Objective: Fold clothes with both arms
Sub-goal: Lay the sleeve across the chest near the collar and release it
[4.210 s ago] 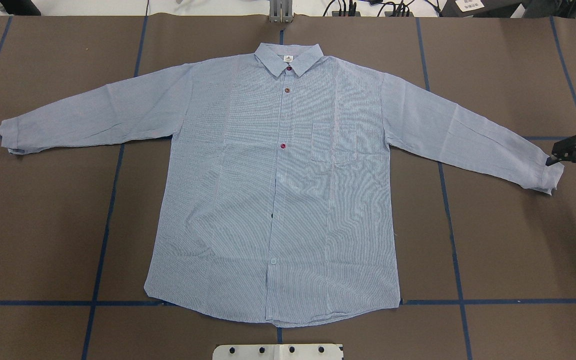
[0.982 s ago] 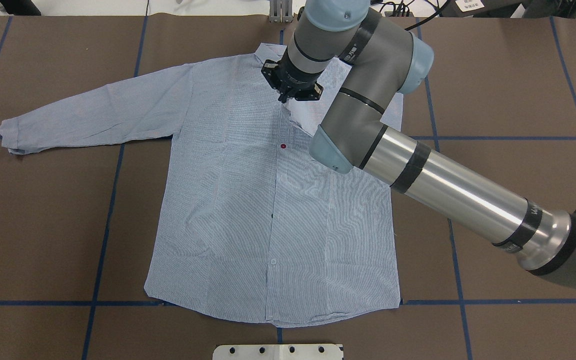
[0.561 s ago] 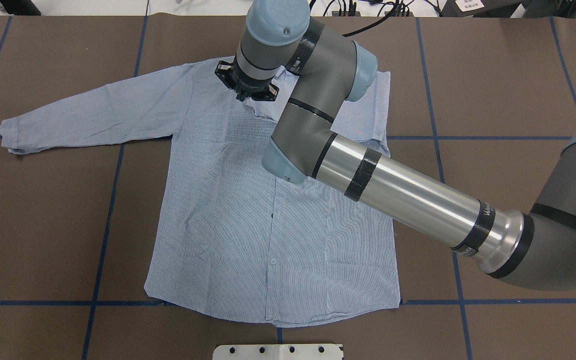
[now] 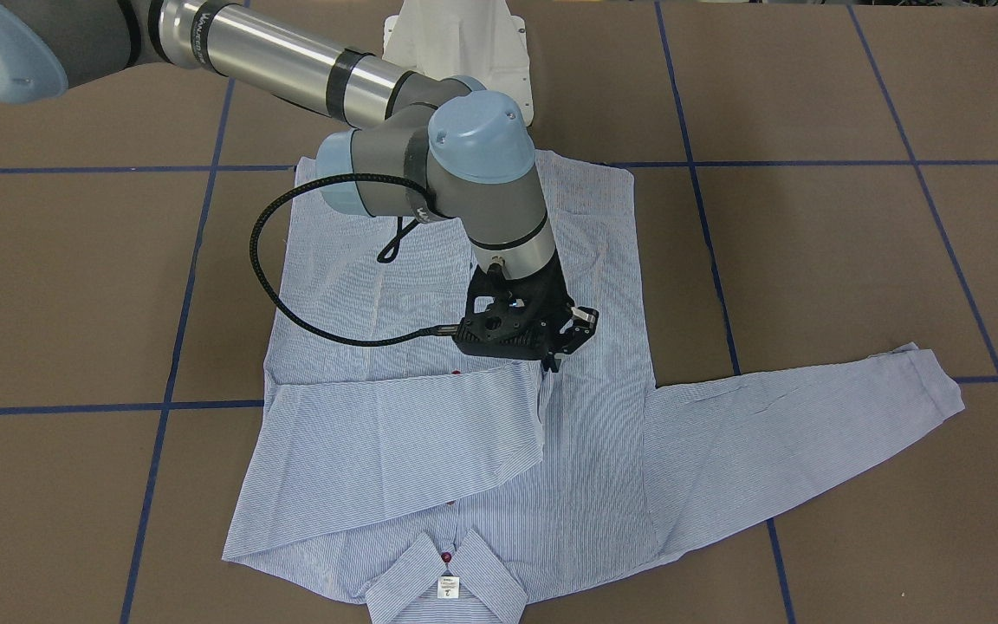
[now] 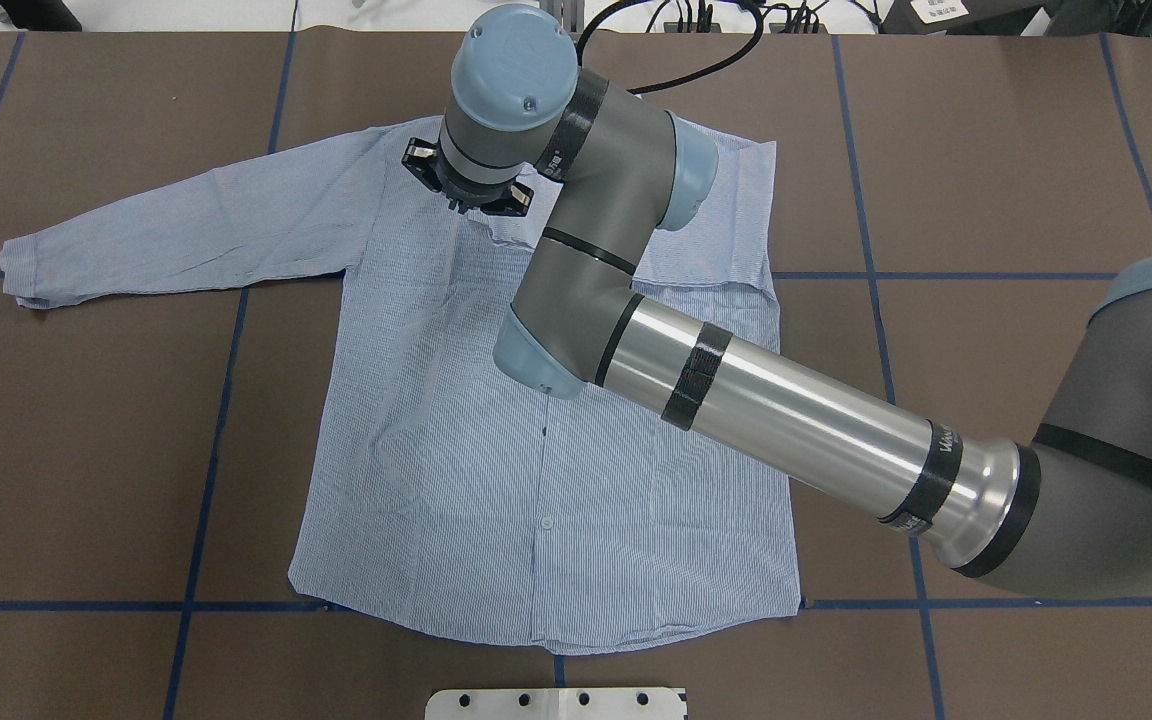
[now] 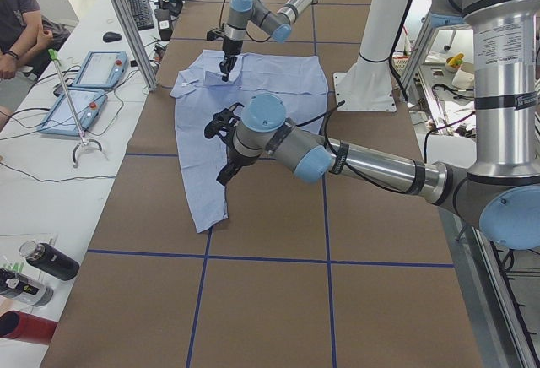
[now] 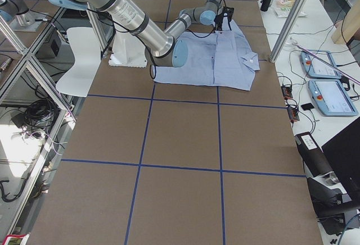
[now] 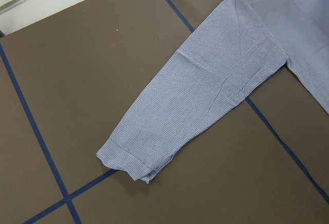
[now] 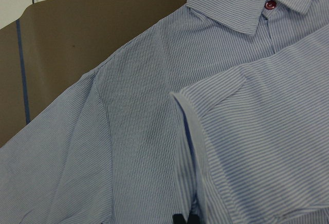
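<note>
While the overhead view hides the collar under the right arm (image 5: 786,420), the front-facing view shows it plainly. The shirt (image 4: 586,451) lies flat and front up on the brown desk (image 4: 854,277). Its collar (image 4: 412,589) carries a white neck tag (image 4: 448,588) with a red button (image 4: 446,556) just beside it. The right sleeve (image 4: 395,433) is folded across the chest, and its cuff end lies hemward of the collar. There the right gripper (image 4: 553,360) is clenched on the shirt. The right wrist view shows its fingertips (image 9: 178,219) pressed together on the striped cloth. The left sleeve (image 5: 186,225) stretches straight out from the collar side. The left wrist view shows its cuff (image 8: 126,160) flat beside blue tape (image 8: 36,131). The left gripper (image 6: 221,144) hangs farther from the collar than that cuff, and it is open.
</note>
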Controlling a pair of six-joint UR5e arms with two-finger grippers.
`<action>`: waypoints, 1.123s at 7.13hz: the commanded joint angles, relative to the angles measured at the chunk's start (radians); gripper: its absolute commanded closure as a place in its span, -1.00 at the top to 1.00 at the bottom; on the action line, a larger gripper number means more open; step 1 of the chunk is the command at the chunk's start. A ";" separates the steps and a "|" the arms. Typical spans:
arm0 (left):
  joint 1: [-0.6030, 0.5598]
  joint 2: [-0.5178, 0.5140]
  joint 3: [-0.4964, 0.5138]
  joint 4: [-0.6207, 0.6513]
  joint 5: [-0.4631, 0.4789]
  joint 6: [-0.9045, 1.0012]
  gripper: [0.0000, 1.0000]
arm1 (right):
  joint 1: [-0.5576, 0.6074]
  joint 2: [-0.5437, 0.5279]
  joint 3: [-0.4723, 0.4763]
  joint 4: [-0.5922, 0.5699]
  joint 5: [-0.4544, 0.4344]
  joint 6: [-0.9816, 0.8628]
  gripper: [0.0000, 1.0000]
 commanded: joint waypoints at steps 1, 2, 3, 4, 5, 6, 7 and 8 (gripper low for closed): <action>0.010 -0.042 0.031 -0.006 0.000 -0.124 1.00 | -0.014 0.032 -0.021 0.001 -0.015 0.002 0.77; 0.011 -0.098 0.083 -0.008 0.000 -0.152 1.00 | -0.014 0.042 -0.018 -0.002 -0.017 0.071 0.96; 0.033 -0.143 0.138 -0.009 -0.002 -0.172 1.00 | -0.009 0.043 0.008 -0.015 -0.014 0.128 0.97; 0.074 -0.206 0.204 -0.014 0.000 -0.212 1.00 | 0.009 0.024 0.036 -0.093 -0.006 0.127 0.97; 0.103 -0.260 0.264 -0.023 0.055 -0.246 1.00 | 0.029 -0.067 0.165 -0.198 0.009 0.127 0.98; 0.155 -0.274 0.302 -0.054 0.130 -0.364 1.00 | 0.073 -0.250 0.364 -0.234 0.075 0.117 0.97; 0.171 -0.274 0.377 -0.086 0.127 -0.397 1.00 | 0.142 -0.407 0.518 -0.230 0.151 0.103 0.98; 0.173 -0.282 0.442 -0.092 0.105 -0.443 1.00 | 0.193 -0.455 0.563 -0.236 0.207 0.068 0.98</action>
